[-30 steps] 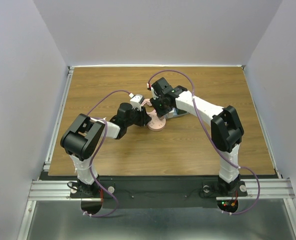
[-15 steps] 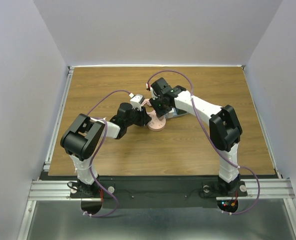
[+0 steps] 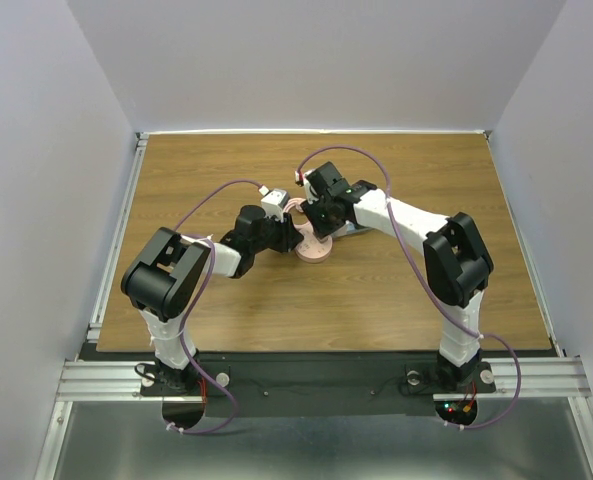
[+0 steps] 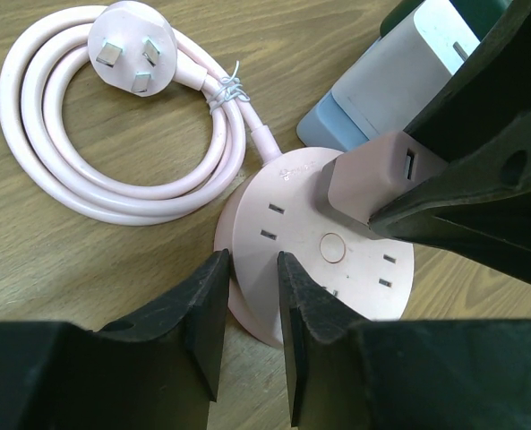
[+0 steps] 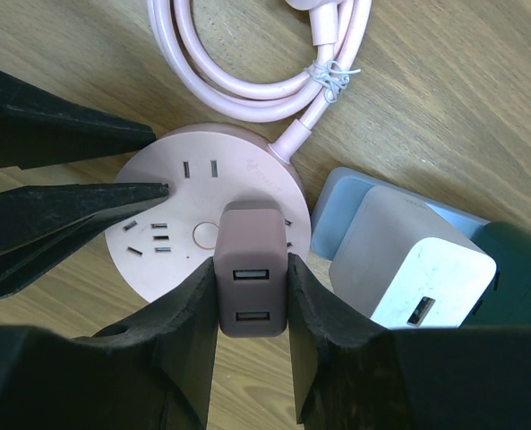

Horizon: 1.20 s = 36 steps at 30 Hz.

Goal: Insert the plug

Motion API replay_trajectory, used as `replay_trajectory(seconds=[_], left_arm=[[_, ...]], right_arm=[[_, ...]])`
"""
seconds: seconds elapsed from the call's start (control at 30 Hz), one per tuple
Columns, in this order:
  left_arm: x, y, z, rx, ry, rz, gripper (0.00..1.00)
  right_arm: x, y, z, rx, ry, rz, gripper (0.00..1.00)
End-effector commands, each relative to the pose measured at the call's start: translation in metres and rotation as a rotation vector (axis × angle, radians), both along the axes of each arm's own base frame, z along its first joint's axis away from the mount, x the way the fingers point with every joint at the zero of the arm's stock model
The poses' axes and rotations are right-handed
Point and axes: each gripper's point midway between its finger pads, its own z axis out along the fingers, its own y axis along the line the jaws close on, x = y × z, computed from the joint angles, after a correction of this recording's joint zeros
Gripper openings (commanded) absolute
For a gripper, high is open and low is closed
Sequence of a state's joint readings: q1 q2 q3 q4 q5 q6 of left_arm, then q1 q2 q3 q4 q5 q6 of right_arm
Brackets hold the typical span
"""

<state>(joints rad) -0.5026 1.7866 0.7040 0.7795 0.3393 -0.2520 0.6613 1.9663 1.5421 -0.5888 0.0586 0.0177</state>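
Pinching the rim of the round pink socket hub (image 4: 283, 233) with the left claw (image 4: 250, 269), clenched on it and pinning it to the tabletop (image 3: 276, 300). Lying coiled beyond the hub, its own pink cord (image 4: 234, 134). Gripping the mauve plug (image 5: 252, 269) by its flanks with the right claw (image 5: 252, 296), right over the hub's right-hand slots. Lying just beside the hub, further right, a white charger (image 5: 408, 269).

Judging the step as the insertion itself. Prongs hidden beneath the plug body, so possibly already entering, hard to tell. Calling next for squaring the plug over its slots and pressing straight down while bracing the hub.

Working on wood-grain laminate, between plain pale walls (image 3: 326, 60).
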Motion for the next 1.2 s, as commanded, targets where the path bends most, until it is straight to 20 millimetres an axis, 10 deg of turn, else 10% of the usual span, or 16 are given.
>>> replay_trajectory(seconds=[0.0, 0.73, 0.97, 1.17], left_arm=[[-0.021, -0.001, -0.028, 0.064, 0.094, -0.054, 0.37], [-0.02, -0.002, -0.027, 0.057, 0.096, -0.059, 0.37], [-0.018, -0.001, -0.024, 0.057, 0.087, -0.044, 0.37], [-0.018, 0.0, -0.025, 0.059, 0.092, -0.036, 0.37]], right_arm=[[-0.007, -0.01, -0.032, -0.056, 0.056, -0.002, 0.0], [-0.038, -0.028, -0.095, -0.104, 0.19, -0.074, 0.0], [-0.017, -0.01, -0.069, -0.039, 0.13, -0.083, 0.01], [0.004, 0.003, -0.015, 0.047, 0.021, -0.106, 0.62]])
